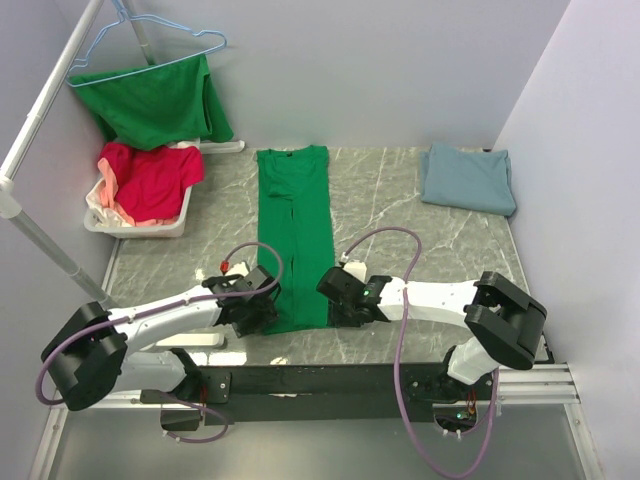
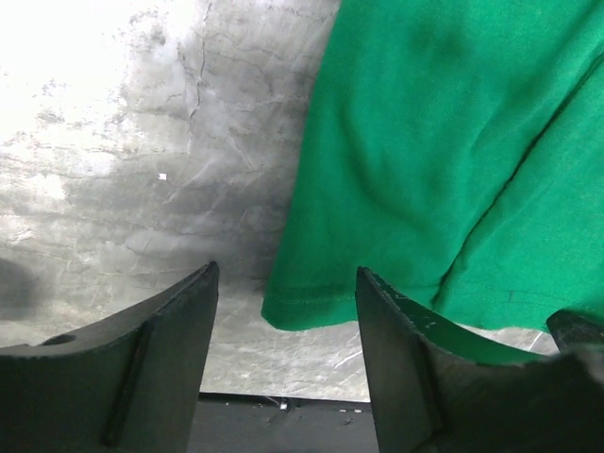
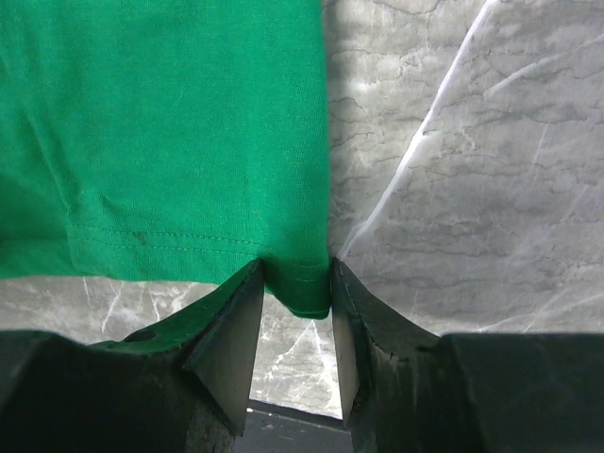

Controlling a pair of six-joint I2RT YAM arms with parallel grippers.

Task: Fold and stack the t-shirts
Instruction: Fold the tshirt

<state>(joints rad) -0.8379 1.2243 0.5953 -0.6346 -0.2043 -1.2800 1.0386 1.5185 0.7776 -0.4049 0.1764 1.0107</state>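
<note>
A bright green t-shirt (image 1: 295, 230), folded lengthwise into a long strip, lies flat mid-table with its collar at the far end. My left gripper (image 1: 262, 310) is open and empty, at the shirt's near left hem corner (image 2: 302, 307), its fingers (image 2: 179, 330) on either side of the shirt's left edge. My right gripper (image 1: 336, 298) is at the near right hem corner, its jaws still closing onto the green hem (image 3: 297, 283). A folded blue-grey t-shirt (image 1: 468, 178) lies at the far right.
A white basket (image 1: 135, 228) at the far left holds red and pink t-shirts (image 1: 150, 180). Another green tee (image 1: 155, 100) hangs on a blue hanger from a white rack pole (image 1: 40, 250). The table's near edge (image 2: 283, 396) is just behind both grippers.
</note>
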